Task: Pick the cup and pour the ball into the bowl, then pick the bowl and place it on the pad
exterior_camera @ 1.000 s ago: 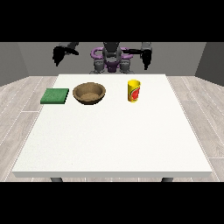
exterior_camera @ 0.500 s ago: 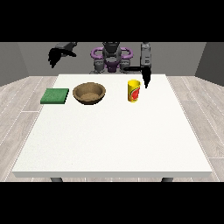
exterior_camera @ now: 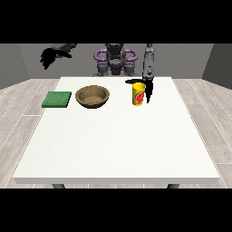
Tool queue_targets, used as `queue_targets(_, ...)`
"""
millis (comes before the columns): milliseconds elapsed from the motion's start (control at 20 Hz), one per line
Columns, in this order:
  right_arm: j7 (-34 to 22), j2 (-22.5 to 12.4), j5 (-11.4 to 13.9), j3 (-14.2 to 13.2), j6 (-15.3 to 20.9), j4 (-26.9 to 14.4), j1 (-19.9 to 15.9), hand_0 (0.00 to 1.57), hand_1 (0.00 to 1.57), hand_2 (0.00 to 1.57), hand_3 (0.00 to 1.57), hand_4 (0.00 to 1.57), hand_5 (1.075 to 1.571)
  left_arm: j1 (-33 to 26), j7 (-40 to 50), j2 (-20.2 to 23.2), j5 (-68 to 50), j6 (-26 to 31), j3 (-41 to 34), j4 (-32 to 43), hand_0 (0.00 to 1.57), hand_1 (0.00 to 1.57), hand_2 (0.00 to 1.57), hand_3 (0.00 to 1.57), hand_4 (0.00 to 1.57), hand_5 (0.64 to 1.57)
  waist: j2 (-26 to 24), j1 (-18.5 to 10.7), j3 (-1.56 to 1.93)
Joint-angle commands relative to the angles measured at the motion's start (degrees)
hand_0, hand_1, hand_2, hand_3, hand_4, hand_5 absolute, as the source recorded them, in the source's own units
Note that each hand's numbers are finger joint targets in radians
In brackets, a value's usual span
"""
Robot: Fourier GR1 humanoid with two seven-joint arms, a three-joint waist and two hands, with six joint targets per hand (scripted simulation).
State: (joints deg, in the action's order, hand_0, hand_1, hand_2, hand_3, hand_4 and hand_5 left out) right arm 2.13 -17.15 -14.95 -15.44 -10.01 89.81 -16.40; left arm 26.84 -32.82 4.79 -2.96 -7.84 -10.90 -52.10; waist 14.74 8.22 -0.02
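Cup [exterior_camera: 138,94] unlifted on the surface [exterior_camera: 118,136]; hand at the view's right [exterior_camera: 147,89] beside it, fingers spread; pouring and bowl [exterior_camera: 92,96] remain for me.

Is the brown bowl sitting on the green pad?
No, the brown bowl sits on the white table, beside the green pad and apart from it.

Large white table [exterior_camera: 118,145], wood-plank floor [exterior_camera: 18,108]

Open hand [exterior_camera: 146,87] beside yellow cup [exterior_camera: 138,94]
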Motion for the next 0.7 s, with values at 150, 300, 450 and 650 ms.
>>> queue_targets(150, -1.8, -4.8, -4.3, -3.3, -3.9, 1.6, -2.1, 0.00, 0.00, 0.00, 0.04, 0.00, 1.571, -0.2, -8.2, 1.2, 6.9, -12.6, -1.0, 7.3, 1.28, 1.28, 1.57, 1.57, 1.07, 1.564, 3.1, 5.0, -0.02)
queue_targets(300, -3.9, -4.6, -5.1, -3.4, -3.6, 2.3, -0.9, 0.00, 0.00, 0.00, 0.19, 0.00, 1.571, 1.7, -8.1, 1.6, 7.2, -14.2, -1.8, 11.5, 1.30, 1.30, 1.57, 1.57, 1.13, 1.552, 1.2, 4.8, -0.02)
queue_targets(450, -4.5, -4.9, -5.4, -3.8, -4.3, -2.5, -0.5, 0.00, 0.00, 0.00, 0.19, 0.00, 1.570, 0.5, -2.3, 1.6, 15.0, -21.9, 3.8, 8.8, 1.29, 1.29, 1.57, 1.57, 1.17, 1.546, -5.4, 3.3, 0.06)
queue_targets(650, -8.4, -5.1, -5.3, -2.9, -3.6, -8.0, -3.0, 0.00, 0.00, 0.00, 0.23, 0.16, 1.569, 7.0, 11.1, 1.2, 25.6, -28.4, 12.0, 7.3, 1.28, 1.28, 1.57, 1.57, 1.19, 1.542, -13.1, 0.9, 0.28)
